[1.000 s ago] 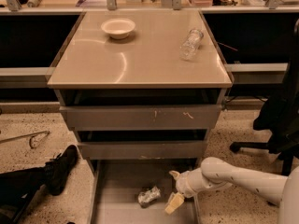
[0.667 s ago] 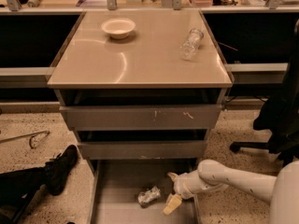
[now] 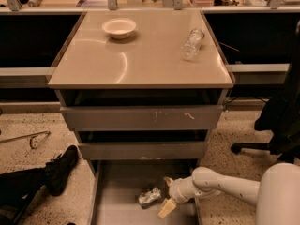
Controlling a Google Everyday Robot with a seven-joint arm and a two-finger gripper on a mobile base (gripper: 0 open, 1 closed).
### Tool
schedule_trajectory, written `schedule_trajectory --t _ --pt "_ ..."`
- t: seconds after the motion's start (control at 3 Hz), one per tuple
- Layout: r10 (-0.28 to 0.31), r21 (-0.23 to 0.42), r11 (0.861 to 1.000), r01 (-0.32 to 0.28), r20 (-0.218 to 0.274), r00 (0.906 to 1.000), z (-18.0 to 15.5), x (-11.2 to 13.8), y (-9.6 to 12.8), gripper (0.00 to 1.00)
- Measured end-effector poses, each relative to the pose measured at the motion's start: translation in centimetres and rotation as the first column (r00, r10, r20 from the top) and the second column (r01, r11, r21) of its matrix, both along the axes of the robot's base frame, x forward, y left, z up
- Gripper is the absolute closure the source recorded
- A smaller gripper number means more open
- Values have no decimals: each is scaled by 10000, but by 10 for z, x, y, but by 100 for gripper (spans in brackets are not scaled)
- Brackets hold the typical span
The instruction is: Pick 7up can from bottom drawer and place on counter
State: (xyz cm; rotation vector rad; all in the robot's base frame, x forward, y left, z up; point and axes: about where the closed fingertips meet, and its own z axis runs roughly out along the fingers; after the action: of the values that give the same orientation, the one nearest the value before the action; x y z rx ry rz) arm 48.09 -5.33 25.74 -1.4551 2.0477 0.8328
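The 7up can point(image 3: 149, 196) lies on its side on the floor of the open bottom drawer point(image 3: 117, 182), near the middle. It is silver-grey with dark patches. My gripper point(image 3: 167, 194) reaches in from the right on a white arm, just right of the can. Its two pale fingers are spread, one point(image 3: 167, 180) behind the can's right end and one point(image 3: 166, 208) in front of it. Nothing is held. The beige counter point(image 3: 140, 55) is the cabinet's top, above the drawers.
A white bowl point(image 3: 119, 27) and a clear plastic bottle point(image 3: 192, 44) lie on the counter. Two shut grey drawer fronts point(image 3: 140, 117) overhang the open drawer. A person's leg and black shoe point(image 3: 58, 168) lie on the floor at left. A chair base point(image 3: 253, 146) stands at right.
The arm has shifted slightly left, bringing the gripper closer to the can's right end. The can has not moved.
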Motion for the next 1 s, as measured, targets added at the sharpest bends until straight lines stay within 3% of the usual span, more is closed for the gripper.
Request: schedule_trajectory --t 0.33,1.0 --pt "500 125 9987 -498 -173 9986 -21 6 23 0" --pt "520 5 9986 -520 -226 9984 -40 13 34 0"
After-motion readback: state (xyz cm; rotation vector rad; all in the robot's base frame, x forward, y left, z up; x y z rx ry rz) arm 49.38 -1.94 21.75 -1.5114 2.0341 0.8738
